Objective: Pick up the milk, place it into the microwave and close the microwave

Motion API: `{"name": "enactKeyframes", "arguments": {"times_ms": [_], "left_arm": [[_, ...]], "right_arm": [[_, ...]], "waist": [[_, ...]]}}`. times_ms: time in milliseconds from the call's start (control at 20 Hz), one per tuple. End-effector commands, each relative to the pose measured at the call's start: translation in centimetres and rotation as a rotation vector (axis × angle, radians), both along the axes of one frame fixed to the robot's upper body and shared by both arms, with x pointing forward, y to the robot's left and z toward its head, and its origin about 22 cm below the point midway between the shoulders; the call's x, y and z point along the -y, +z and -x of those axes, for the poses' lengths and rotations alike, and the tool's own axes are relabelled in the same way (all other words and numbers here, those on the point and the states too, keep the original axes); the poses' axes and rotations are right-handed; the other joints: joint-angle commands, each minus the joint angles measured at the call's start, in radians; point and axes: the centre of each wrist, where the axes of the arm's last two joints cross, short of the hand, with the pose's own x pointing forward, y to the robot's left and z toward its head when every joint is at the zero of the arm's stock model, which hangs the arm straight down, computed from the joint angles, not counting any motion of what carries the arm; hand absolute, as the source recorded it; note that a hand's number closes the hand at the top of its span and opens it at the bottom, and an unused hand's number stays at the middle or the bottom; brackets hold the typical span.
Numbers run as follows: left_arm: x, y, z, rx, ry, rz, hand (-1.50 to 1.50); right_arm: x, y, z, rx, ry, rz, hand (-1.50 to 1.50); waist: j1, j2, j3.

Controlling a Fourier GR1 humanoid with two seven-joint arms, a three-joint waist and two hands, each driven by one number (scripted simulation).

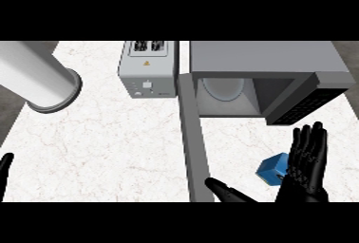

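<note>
I take the microwave (266,71) as my landmark. It sits at the back of the marble counter (105,152), and its door (193,142) swings out wide toward me, so the cavity is open with the glass turntable (223,88) showing and nothing on it. Just left of the microwave stands a grey toaster (147,69), and farther left a big white cylinder (35,76) leans in over the counter's edge.

In front of the microwave's opening, on the counter to the right of the open door, my right hand (305,166) is spread out, fingers straight and pointing up toward the oven, thumb stretched off toward the door. It has hold of nothing. The milk (270,171), a small blue carton, sits on the counter between thumb and palm, partly hidden by the hand; I cannot tell if the palm is touching it.

My left hand (5,166) shows only as a sliver far to the left of the microwave, and I cannot tell how its fingers stand.

By my reckoning almost everything is left: grasp, lift, placing inside, and closing the door.
</note>
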Motion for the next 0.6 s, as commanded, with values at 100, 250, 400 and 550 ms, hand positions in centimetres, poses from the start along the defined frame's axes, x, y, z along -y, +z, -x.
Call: {"name": "enactKeyframes", "arguments": {"times_ms": [100, 250, 400, 550], "left_arm": [[-0.1, -0.2, -0.2, -0.009, -0.001, -0.004, -1.5], [-0.4, 0.3, 1.0, -0.004, 0.015, 0.003, -1.5], [0.1, -2.1, 1.9, -0.006, -0.003, 0.008, -1.5], [-0.5, -1.8, 1.6, 0.004, -0.006, 0.014, -1.5]], "right_arm": [[2.2, -3.5, 0.7, -0.037, -0.08, 0.005, -1.5], [3.3, -5.6, 0.8, -0.07, -0.113, -0.023, -1.5], [3.6, -6.5, 2.1, -0.086, -0.125, -0.013, -1.5], [5.8, -7.2, 3.4, -0.089, -0.116, 0.01, -1.5]], "waist": [[-0.005, 0.001, 0.001], [-0.003, 0.0, 0.001], [-0.002, -0.001, 0.0], [-0.006, -0.001, 0.0]]}}
